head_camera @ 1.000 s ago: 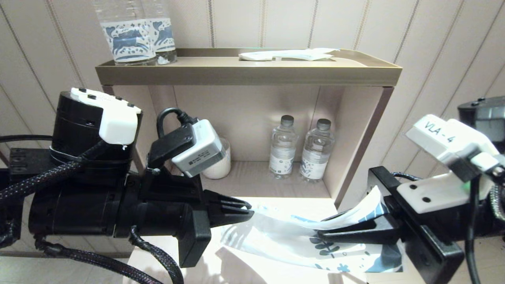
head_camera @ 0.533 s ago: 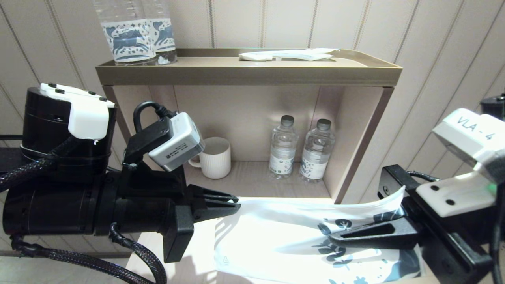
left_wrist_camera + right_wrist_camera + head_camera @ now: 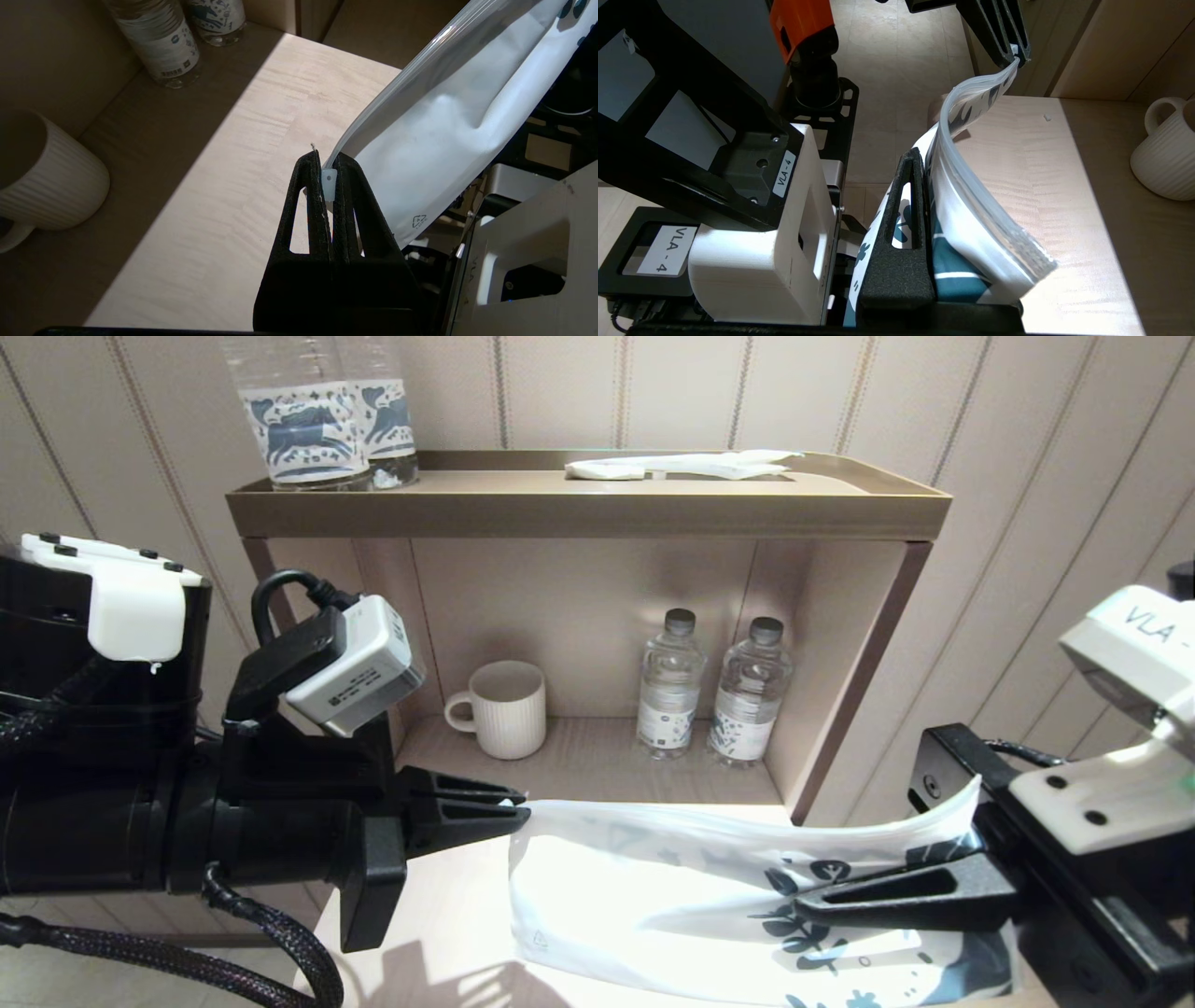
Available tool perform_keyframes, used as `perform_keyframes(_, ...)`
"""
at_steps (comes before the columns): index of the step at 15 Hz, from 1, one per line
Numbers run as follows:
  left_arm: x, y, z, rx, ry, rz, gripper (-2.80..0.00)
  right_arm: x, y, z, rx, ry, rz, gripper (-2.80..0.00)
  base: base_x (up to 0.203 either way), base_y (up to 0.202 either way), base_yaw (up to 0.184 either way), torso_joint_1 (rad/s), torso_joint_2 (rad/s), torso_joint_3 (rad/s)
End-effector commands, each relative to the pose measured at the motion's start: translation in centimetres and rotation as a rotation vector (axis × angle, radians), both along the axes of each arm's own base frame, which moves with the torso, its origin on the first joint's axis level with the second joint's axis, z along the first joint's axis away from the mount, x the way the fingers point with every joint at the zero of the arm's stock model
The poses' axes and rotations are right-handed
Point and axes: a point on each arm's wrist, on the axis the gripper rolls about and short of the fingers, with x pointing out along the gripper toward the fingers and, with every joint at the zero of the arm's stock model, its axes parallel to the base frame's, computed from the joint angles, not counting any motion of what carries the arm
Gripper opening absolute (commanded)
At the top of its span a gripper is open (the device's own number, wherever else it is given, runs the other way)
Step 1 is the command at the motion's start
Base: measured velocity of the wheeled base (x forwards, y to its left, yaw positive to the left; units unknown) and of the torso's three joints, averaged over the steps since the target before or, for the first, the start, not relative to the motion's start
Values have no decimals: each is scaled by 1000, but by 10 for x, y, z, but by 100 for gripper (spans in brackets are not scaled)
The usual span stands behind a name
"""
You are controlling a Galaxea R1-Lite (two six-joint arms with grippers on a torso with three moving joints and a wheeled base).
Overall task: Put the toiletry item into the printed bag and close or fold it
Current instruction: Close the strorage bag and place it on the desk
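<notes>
1. Left claw [image 3: 512, 805] pinched tight on the small white slider tab at one end of the printed bag [image 3: 653, 887]; tab seen clamped between the fingers in the wrist view.
2. Right claw [image 3: 812, 901] clamped on the bag's other end.
3. Bag stretched between both claws, just above the pale wooden table [image 3: 448, 915].
4. Behind, in the shelf [image 3: 579, 509] recess: ribbed mug [image 3: 504, 707], two small bottles [image 3: 714, 686].

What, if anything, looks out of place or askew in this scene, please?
Nothing looks spilled or damaged. The printed bag is held off the counter, stretched between the left gripper and right gripper, its zip edge bowed. A flat white packet lies loose on the shelf top.
</notes>
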Motion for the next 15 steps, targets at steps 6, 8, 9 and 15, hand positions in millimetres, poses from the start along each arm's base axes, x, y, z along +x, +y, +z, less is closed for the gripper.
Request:
perform_keyframes(6,4,0,0,-2,8,8,-280,1,1,-1,-1,3,6,-280,0,0,0,0,0,0)
perform_keyframes(8,5,-1,-1,0,9,5,-280,2,2,-2,-4,8,6,-280,0,0,0,0,0,0)
perform_keyframes(9,4,-2,0,0,8,-1,0,3,2,-3,-5,9,6,-280,0,0,0,0,0,0)
perform_keyframes(15,-4,6,-1,-9,3,13,0,22,10,-18,-42,47,-5,-280,0,0,0,0,0,0)
